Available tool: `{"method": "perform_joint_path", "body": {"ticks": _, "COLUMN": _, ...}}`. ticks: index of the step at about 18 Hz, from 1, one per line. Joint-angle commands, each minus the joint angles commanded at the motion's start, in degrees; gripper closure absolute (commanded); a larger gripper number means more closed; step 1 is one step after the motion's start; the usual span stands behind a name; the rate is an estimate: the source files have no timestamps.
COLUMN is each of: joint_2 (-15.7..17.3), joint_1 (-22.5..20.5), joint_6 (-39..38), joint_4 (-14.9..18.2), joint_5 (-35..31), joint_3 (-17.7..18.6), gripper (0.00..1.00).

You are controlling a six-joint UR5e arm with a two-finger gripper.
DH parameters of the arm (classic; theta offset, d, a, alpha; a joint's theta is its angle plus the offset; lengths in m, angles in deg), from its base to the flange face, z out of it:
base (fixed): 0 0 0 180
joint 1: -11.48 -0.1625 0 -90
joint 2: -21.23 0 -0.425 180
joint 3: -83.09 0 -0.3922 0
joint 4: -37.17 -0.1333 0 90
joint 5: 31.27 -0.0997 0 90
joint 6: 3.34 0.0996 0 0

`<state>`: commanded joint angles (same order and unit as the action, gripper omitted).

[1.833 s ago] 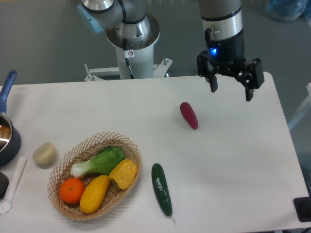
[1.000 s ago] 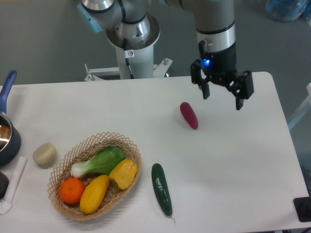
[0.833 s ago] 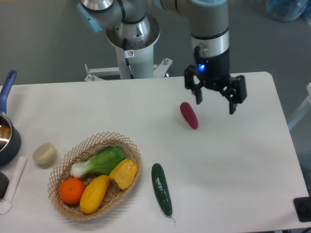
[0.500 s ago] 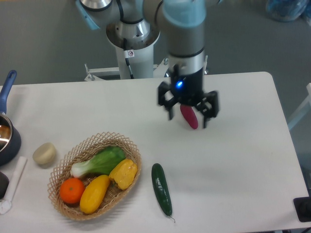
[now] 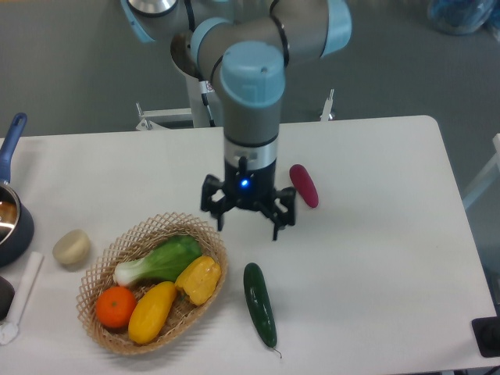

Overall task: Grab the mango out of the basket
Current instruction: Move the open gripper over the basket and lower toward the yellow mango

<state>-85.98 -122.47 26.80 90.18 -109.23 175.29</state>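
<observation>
The mango, a smooth elongated yellow-orange fruit, lies in the front part of the light tan wicker basket at the table's front left. An orange lies to its left, a yellow bell pepper to its right, and a leafy green vegetable behind it. My gripper points down, open and holding nothing. It hangs just beyond the basket's back right rim, up and to the right of the mango.
A dark green cucumber lies right of the basket. A purple vegetable rests behind and to the right of the gripper. A beige lump and a dark pot stand at the left edge.
The arm has swung from the table's back right toward the front left, passing over the purple vegetable, and has come lower near the basket. The gripper stayed open; no object moved.
</observation>
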Motion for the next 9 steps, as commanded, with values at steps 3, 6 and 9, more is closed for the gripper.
{"method": "perform_joint_path", "body": {"ticks": 3, "joint_2": -1.59, "joint_1": 2.11, "joint_6": 0.27, "joint_4": -4.65, "joint_5": -2.54, "joint_3": 0.52, "gripper": 0.00}}
{"method": "perform_joint_path", "body": {"ticks": 6, "joint_2": -3.17, "joint_1": 3.52, "joint_6": 0.09, "joint_4": -6.08, "joint_5": -2.72, "joint_3": 0.09, "gripper": 0.00}}
{"method": "perform_joint_path", "body": {"ticks": 9, "joint_2": -6.07, "joint_1": 5.28, "joint_6": 0.26, "joint_4": -5.99, "joint_5": -2.99, "joint_3": 0.09, "gripper": 0.00}}
